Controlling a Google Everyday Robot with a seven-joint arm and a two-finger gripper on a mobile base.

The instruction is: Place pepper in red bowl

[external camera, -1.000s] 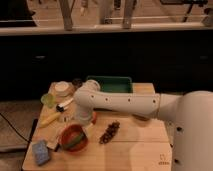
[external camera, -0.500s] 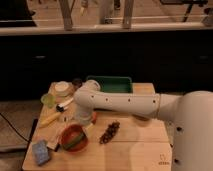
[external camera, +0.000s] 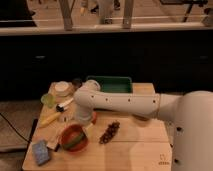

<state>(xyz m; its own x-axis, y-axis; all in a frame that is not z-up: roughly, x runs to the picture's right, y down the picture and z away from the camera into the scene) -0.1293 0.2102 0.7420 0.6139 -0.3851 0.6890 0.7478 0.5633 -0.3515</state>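
A big white robot arm reaches from the right side across a wooden table. Its bend hides much of the middle of the table.

The gripper sits at the left end of the arm, just above the red bowl. It looks small and pale, and part of it is behind the arm. Its fingers are spread apart, with nothing between them.

The red bowl stands near the front left of the table. A green strip lies inside it, along the front. This is probably the pepper, but it is hard to see clearly.

A yellow long thing lies to the left of the gripper, beside the bowl. A pale green cup stands behind it, near the left edge. A white round container is at the back left. A green tray sits at the back, and the arm covers its front edge.

A dark bumpy thing lies to the right of the bowl. A blue sponge lies at the front left corner.
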